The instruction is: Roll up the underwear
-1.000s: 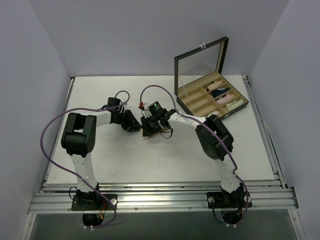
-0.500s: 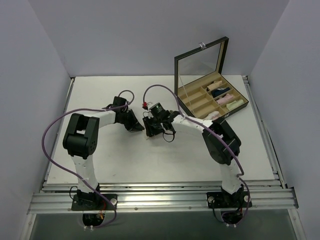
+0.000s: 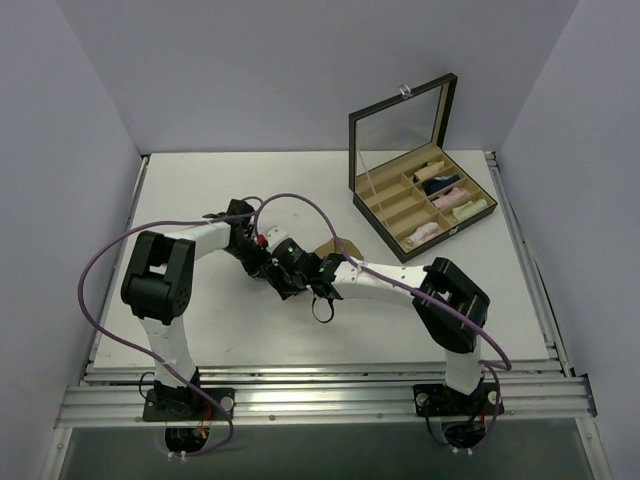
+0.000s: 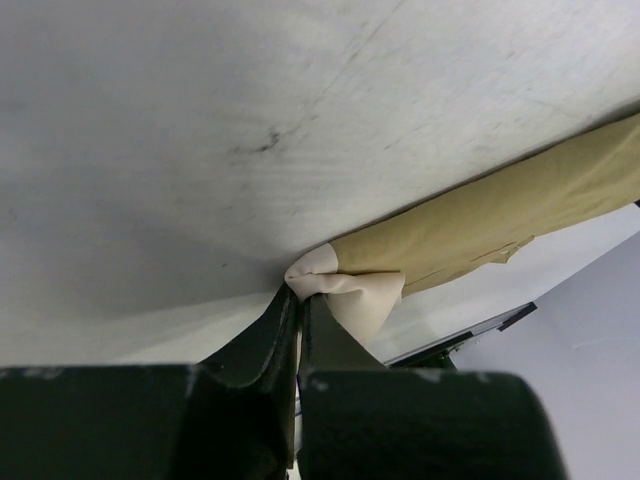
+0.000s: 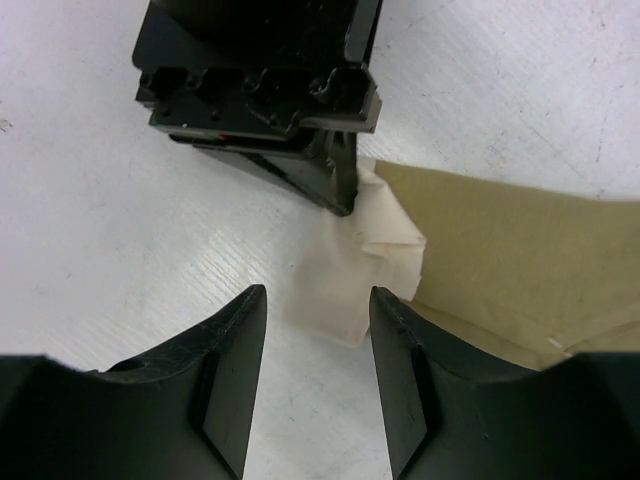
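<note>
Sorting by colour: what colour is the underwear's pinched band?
Pale cream band on tan underwear; right wrist view.

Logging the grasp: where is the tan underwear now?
Mid-table in the top view, left of the box, the tan underwear lies; the left hand pinches its pale corner, the open right hand facing it.

The left gripper [image 5: 340, 198], clamped on the pale band of the tan underwear [image 5: 500, 240], stands just left of the right gripper [image 5: 318, 297] and blocks leftward travel. The open box [image 3: 385, 203], lid upright, occupies the far right corner. The table [image 3: 200, 180] offers free passage along its far-left and near sides.
</note>
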Robot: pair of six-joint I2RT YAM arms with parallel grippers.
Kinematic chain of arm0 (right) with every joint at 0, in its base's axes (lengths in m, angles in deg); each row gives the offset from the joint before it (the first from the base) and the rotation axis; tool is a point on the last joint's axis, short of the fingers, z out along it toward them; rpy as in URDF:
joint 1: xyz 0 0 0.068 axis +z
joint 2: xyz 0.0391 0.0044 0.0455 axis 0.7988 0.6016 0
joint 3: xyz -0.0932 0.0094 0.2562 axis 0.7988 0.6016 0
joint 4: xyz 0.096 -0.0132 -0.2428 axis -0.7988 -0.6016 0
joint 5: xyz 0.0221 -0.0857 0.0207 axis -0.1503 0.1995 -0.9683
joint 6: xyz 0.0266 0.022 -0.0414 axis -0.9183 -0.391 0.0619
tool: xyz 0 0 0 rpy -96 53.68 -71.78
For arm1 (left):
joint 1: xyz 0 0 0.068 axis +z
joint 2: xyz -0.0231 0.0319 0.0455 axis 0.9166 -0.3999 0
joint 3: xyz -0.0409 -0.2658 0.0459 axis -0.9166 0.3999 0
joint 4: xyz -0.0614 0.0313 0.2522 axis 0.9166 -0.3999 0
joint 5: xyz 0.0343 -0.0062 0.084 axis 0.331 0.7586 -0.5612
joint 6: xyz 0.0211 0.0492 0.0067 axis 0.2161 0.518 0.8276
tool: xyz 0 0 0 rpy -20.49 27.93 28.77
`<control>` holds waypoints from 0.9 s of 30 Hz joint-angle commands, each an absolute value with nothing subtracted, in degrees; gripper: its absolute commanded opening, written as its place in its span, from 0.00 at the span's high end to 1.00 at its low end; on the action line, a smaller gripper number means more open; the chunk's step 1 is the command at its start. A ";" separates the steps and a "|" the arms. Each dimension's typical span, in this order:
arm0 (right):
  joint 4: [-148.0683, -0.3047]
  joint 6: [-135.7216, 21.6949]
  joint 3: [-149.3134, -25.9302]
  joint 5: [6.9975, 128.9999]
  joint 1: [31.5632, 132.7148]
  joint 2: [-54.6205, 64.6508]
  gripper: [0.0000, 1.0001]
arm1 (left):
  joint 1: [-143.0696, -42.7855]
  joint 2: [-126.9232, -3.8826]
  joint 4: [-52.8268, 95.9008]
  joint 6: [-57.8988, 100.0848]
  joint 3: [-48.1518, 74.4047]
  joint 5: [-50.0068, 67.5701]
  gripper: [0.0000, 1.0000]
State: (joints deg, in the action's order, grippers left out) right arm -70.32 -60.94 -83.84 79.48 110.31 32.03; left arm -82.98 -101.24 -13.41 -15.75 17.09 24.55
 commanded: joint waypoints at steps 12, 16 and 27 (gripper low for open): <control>-65.25 -58.11 -84.41 91.28 117.43 33.62 0.64 | -83.57 -101.36 -27.68 -15.84 19.73 16.78 0.98; -64.89 -58.99 -83.36 91.20 118.75 34.24 0.65 | -83.57 -101.62 -28.20 -15.40 19.38 16.43 0.98; -65.86 -61.62 -83.27 92.60 119.81 37.58 0.71 | -83.57 -102.23 -29.26 -15.14 18.59 15.73 0.98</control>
